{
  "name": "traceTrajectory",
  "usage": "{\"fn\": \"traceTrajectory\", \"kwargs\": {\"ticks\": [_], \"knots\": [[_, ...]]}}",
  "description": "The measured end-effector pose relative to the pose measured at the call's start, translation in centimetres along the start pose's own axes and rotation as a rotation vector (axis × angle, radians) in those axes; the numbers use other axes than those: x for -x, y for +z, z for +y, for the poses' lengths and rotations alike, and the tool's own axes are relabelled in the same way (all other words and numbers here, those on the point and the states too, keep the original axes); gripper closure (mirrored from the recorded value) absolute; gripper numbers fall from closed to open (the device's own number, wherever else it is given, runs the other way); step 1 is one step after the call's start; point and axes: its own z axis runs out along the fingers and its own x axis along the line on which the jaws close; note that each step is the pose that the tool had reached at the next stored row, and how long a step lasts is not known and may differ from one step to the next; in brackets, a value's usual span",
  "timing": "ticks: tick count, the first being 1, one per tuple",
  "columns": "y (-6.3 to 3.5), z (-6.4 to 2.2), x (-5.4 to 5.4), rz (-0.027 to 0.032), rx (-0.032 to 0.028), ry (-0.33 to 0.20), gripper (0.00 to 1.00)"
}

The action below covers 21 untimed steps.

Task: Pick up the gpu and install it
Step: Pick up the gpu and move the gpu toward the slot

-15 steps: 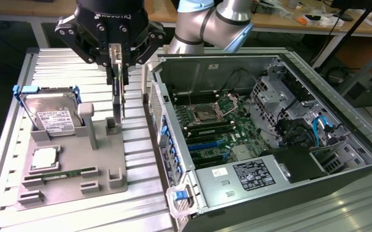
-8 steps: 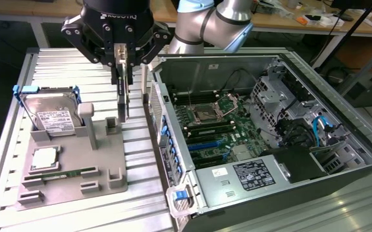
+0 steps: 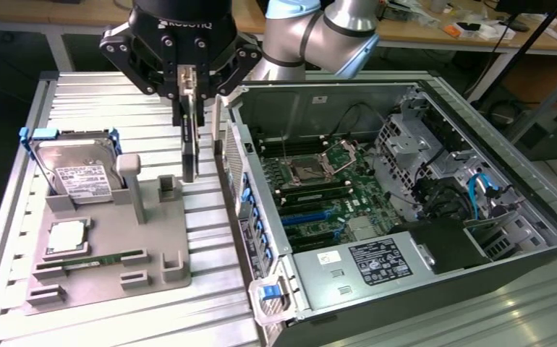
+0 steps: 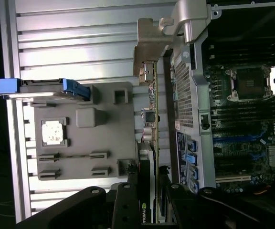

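Clamped partway shut, the black claw (image 3: 191, 85), jaws pressed on both flat faces of the gpu (image 3: 189, 144), a thin green-brown circuit card held by its upper part and hanging on edge straight beneath the claw. At the card's end farthest from the claw, a bent silver metal end bracket (image 4: 149, 47). Appears lifted free, lower edge well above the flat grey moulded plastic holder (image 3: 114, 238) lying below the claw, toward the exterior view's left. Farther off on that same side, standing in the holder, a silver hard drive with a white label (image 3: 81, 177) in a blue-handled frame; lower on the holder, a square silver processor chip (image 3: 66, 235) and a narrow green memory stick (image 3: 93, 262) lying in their recesses. Under all of it, a ribbed aluminium surface (image 3: 105, 101). On the other side of the claw, toward the exterior view's right and just beside the hanging card, an open dark computer tower case (image 3: 549, 217) lying on its side, green motherboard (image 3: 332, 184) exposed, blue expansion slots (image 3: 303, 217) unoccupied as far as can be seen. Judged roughly midway: pick-up done, card in the air and outside the case; installation not done, no part of the card over or in a slot.
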Motion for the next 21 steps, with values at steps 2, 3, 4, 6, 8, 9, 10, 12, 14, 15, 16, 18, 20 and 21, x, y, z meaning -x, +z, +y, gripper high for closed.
{"fn": "traceTrajectory", "kwargs": {"ticks": [2,3,4,6,8,9,10,12,14,15,16,18,20,21], "knots": [[0.0,0.01,0.1,0.0,0.0,0.0,0.73],[0.01,0.01,0.2,0.0,0.0001,0.0,0.73],[0.0,0.02,0.3,0.0,0.0,0.0,0.73],[0.0,0.03,0.4,0.0,0.0,0.0,0.73],[0.01,0.04,0.6,0.0,0.0,0.0,0.73],[0.01,0.05,0.6,0.0,0.0,0.0,0.73],[0.01,0.05,0.7,0.0,0.0,0.0,0.73],[0.01,0.06,0.8,0.0,0.0001,0.0,0.73],[0.01,0.07,1.0,0.0,0.0,0.0,0.73],[0.01,0.07,1.0,0.0,0.0,0.0,0.73],[0.01,0.08,1.1,0.0,0.0,0.0,0.73],[0.01,0.09,1.2,0.0,0.0,0.0,0.73],[0.02,0.1,1.3,0.0,0.0,0.0,0.73],[0.02,0.1,1.4,0.0,0.0,0.0,0.73]]}}
